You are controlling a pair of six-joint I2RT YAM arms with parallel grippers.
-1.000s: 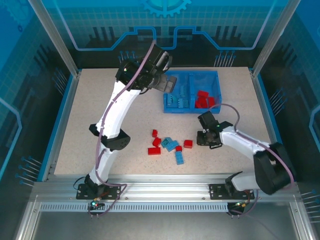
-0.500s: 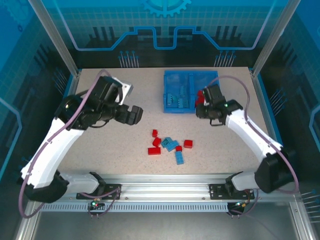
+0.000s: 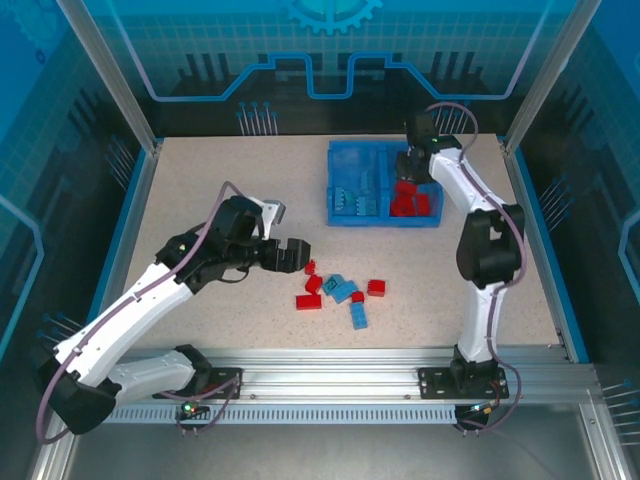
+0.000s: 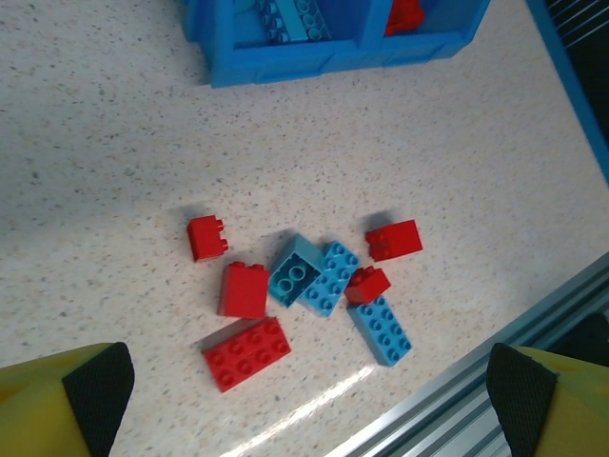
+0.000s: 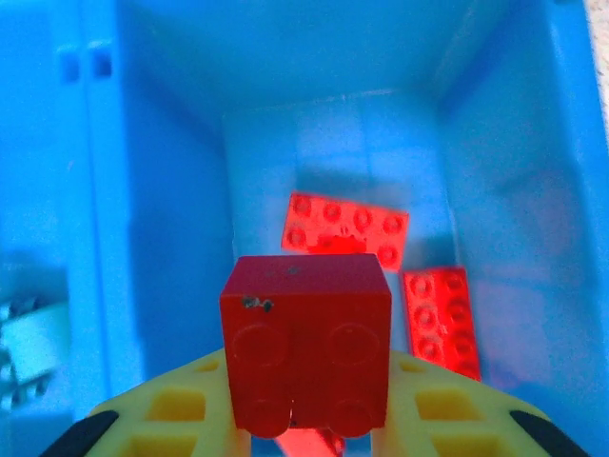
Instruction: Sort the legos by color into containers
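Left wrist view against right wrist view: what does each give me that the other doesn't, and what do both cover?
Left wrist, not right wrist: the loose red and light blue studded plastic bricks on the speckled tabletop, below the open left gripper. Right wrist, not left wrist: the right gripper shut on a red square brick above flat-lying red bricks. Both: the shallow blue plastic bin, red in its right compartment.

Left arm (image 3: 130, 312) and right arm (image 3: 463, 182) have white shells, black joints, purple cables (image 3: 450, 105); yellow fingers (image 4: 38, 411) end in black pads (image 4: 101, 385).
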